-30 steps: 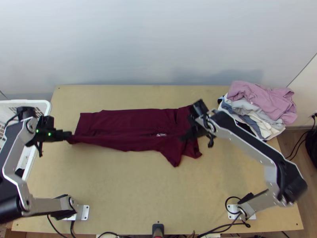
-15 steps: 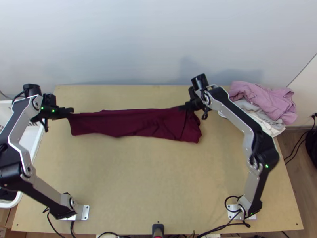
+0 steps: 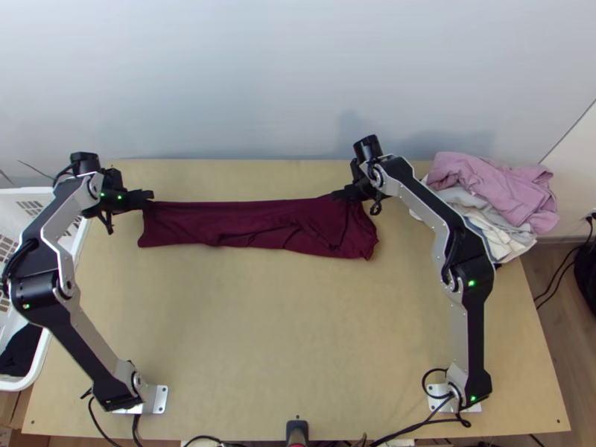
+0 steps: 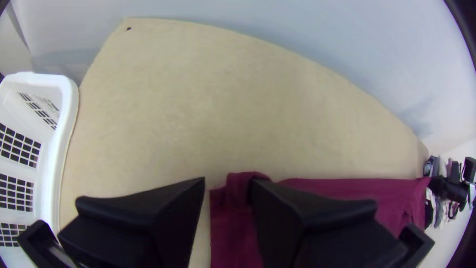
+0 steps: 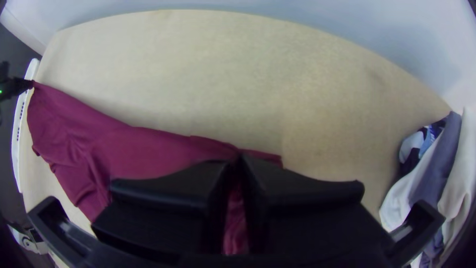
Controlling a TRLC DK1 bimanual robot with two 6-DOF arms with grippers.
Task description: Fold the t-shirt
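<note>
Table surface: light wooden board against a pale wall; clothing pile at the far right corner.
T-shirt: maroon band, folded lengthwise along the far part of the table, rumpled toward its right end.
Left gripper: at the band's far left corner, fingers apart, a small ridge of cloth against one fingertip.
Right gripper: fingers clamped on the far edge near the right end.
Step in hand: apparently laying down the lengthwise fold—the far edge should be set straight before the right fingers part.
Release: best done low, the left fingers backing clear of the ridge so that the corner is not dragged.
Creases: loose folds near the right end probably call for a light outward pull, then smoothing—a hard tug could skew the layers.
</note>
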